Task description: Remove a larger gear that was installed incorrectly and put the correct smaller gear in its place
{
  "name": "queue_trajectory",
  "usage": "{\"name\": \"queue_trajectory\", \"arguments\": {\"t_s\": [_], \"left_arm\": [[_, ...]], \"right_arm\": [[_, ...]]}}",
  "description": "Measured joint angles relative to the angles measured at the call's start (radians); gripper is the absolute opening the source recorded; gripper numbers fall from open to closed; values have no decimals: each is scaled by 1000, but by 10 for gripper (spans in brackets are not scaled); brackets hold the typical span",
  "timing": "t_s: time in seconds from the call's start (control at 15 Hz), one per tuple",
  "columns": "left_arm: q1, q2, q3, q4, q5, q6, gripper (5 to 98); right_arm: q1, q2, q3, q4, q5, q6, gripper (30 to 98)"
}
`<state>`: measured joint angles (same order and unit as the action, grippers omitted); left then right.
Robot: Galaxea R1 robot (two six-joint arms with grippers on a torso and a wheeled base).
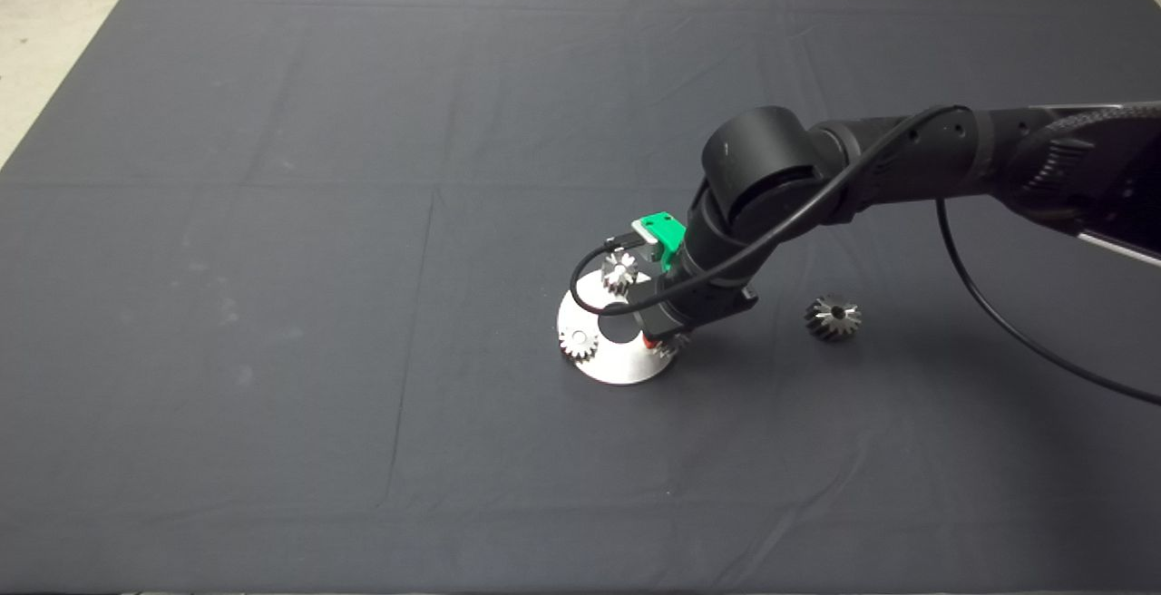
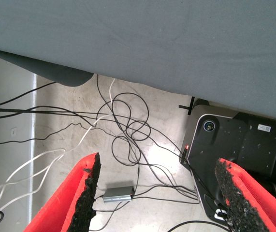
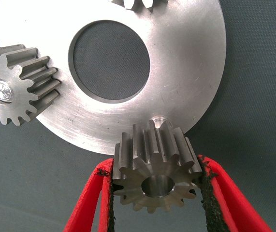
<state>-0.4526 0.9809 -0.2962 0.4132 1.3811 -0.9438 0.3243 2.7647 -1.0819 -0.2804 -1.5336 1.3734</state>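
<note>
My right gripper (image 3: 155,166) is shut on the smaller gear (image 3: 154,181), a steel toothed gear with a centre hole. It holds the gear at the rim of a round steel plate (image 3: 186,63), close to a small peg (image 3: 159,120). In the head view the right gripper (image 1: 660,343) is at the plate's right edge (image 1: 621,368), mostly hidden under the wrist. The larger gear (image 1: 833,317) lies on the mat to the right of the plate, apart from it. My left gripper (image 2: 159,193) is open and empty, off the mat above the floor.
Two other small gears sit on the plate, one at its far side (image 1: 619,270) and one at its left (image 1: 577,341); the latter also shows in the right wrist view (image 3: 19,84). The plate has a round centre hole (image 3: 109,60). Cables (image 2: 128,125) lie on the floor.
</note>
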Motion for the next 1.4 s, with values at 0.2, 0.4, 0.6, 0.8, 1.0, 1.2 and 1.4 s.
{"name": "queue_trajectory", "arguments": {"t_s": [0.2,0.4,0.6,0.8,1.0,1.2,1.4], "left_arm": [[0,0,0,0,0,0,597],[0,0,0,0,-1,0,597],[0,0,0,0,-2,0,597],[0,0,0,0,-3,0,597],[0,0,0,0,-3,0,597],[0,0,0,0,-3,0,597],[0,-1,0,0,-3,0,597]], "right_arm": [[0,0,0,0,0,0,348],[0,-3,1,0,1,0,348],[0,-20,2,0,0,-1,348],[0,-27,3,0,0,-3,348],[0,-27,4,0,0,-4,348],[-1,-13,4,0,-1,-4,348],[-5,0,4,-1,-10,-5,348]]}}
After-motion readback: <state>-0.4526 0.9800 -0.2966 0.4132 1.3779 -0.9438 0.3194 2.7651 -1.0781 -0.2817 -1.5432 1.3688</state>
